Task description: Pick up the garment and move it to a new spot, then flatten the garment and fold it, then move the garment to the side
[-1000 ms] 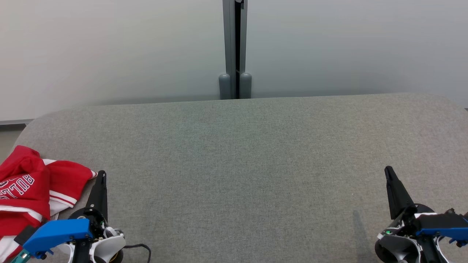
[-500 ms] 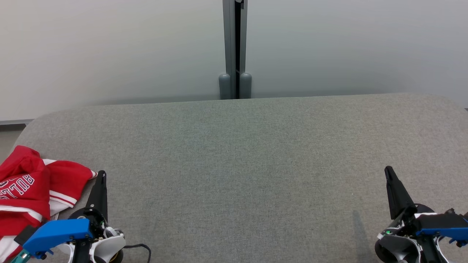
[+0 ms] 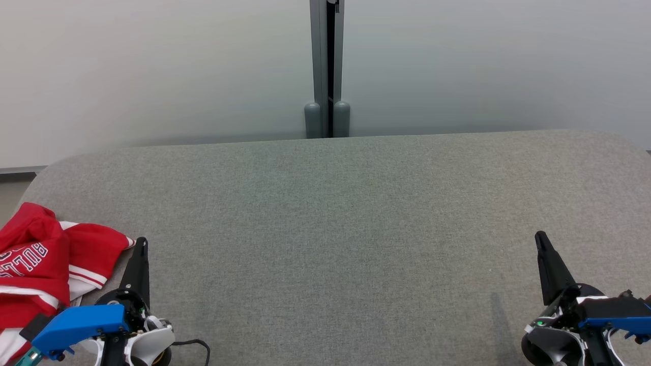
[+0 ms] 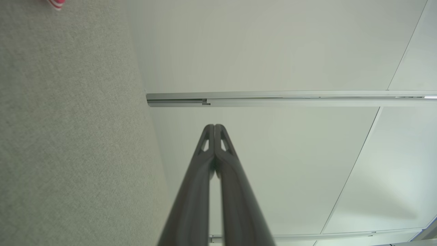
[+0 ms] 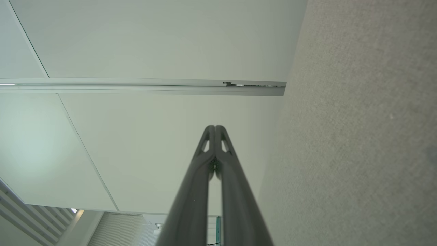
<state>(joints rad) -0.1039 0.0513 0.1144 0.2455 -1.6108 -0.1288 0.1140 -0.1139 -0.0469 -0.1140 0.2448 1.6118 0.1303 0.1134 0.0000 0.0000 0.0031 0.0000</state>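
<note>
A crumpled red garment (image 3: 40,264) with white stripes and white lettering lies at the left edge of the grey felt table (image 3: 335,213). My left gripper (image 3: 141,242) rests at the lower left, just right of the garment, its tip close to the cloth's edge; it is shut and empty. In the left wrist view the two fingers of the left gripper (image 4: 214,127) meet at the tips, and a scrap of the garment (image 4: 54,3) peeks in at the top left. My right gripper (image 3: 539,237) sits at the lower right, shut and empty, with tips pressed together (image 5: 215,127).
A pale wall with a grey vertical post (image 3: 327,71) stands behind the table's far edge. The table's rounded left corner (image 3: 46,173) lies just beyond the garment. Open grey felt stretches between the two grippers.
</note>
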